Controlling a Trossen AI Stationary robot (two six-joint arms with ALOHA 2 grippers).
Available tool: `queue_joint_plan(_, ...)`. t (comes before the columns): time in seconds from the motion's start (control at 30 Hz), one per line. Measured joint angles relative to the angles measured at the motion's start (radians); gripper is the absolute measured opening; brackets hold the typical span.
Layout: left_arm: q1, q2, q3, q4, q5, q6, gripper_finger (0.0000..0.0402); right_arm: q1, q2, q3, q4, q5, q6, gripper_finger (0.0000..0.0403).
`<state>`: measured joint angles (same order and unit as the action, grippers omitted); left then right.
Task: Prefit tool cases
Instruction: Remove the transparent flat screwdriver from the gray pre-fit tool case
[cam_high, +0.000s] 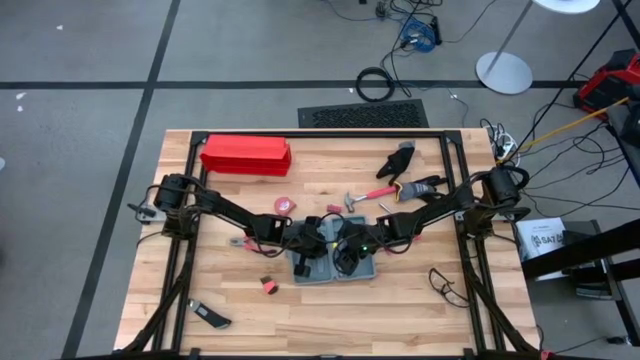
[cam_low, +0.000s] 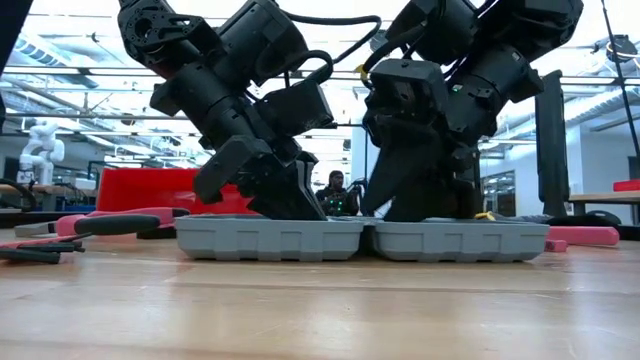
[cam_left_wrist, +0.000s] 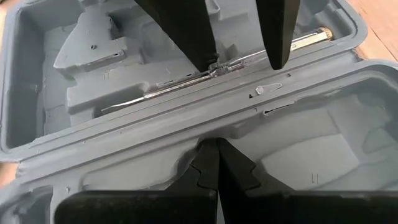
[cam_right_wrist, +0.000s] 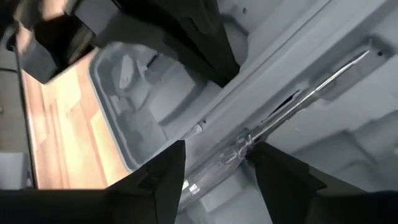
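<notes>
No writing reads. The open case (cam_high: 335, 268) lies mid-worktop (cam_high: 420, 310); left pincer (cam_left_wrist: 217, 163) together, right pincer (cam_right_wrist: 214, 168) apart straddling a screwdriver (cam_right_wrist: 292, 106).

arms: two, matte black, blocky housings with rounded joints, meeting over the case (cam_high: 335, 265)
left arm (cam_high: 225, 210): slim dark links, bulky black base
right arm (cam_high: 430, 210): same dark build, black cables looped on top
left gripper (cam_left_wrist: 209, 163): flat black fingers, notched stepped tips
right gripper (cam_right_wrist: 214, 165): broad black wedge fingers
markings: none legible
</notes>
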<state>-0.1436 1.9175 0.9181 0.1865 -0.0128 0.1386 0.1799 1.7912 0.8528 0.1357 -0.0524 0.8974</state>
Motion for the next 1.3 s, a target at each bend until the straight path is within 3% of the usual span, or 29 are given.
queue_joint_plan(0.2, -0.001, 0.0, -0.001, -0.004, 0.004, 0.0, 0.0, -0.001, 0.003, -0.004, 0.071, 0.003, -0.019, 0.0183)
queue_joint_plan(0.47, 0.001, 0.025, 0.005, 0.056, -0.003, 0.0, 0.0, 0.005, -0.001, 0.002, 0.349, -0.032, -0.071, 0.0183)
queue_joint_plan(0.57, 0.001, 0.048, 0.006, 0.065, -0.001, -0.002, 0.0, 0.005, -0.023, 0.002, 0.305, -0.052, -0.071, 0.0183)
queue_joint_plan(0.83, 0.001, 0.058, 0.004, 0.073, 0.01, -0.011, 0.0, 0.053, -0.054, 0.001, -0.029, -0.049, -0.046, 0.0183)
queue_joint_plan(0.93, 0.001, 0.059, 0.004, 0.075, 0.01, -0.011, 0.0, 0.072, -0.056, 0.002, -0.1, 0.009, -0.007, 0.0183)
queue_joint_plan(1.3, 0.002, 0.059, 0.003, 0.08, 0.009, -0.003, 0.0, 0.07, -0.055, 0.001, -0.107, 0.103, -0.019, 0.0183)
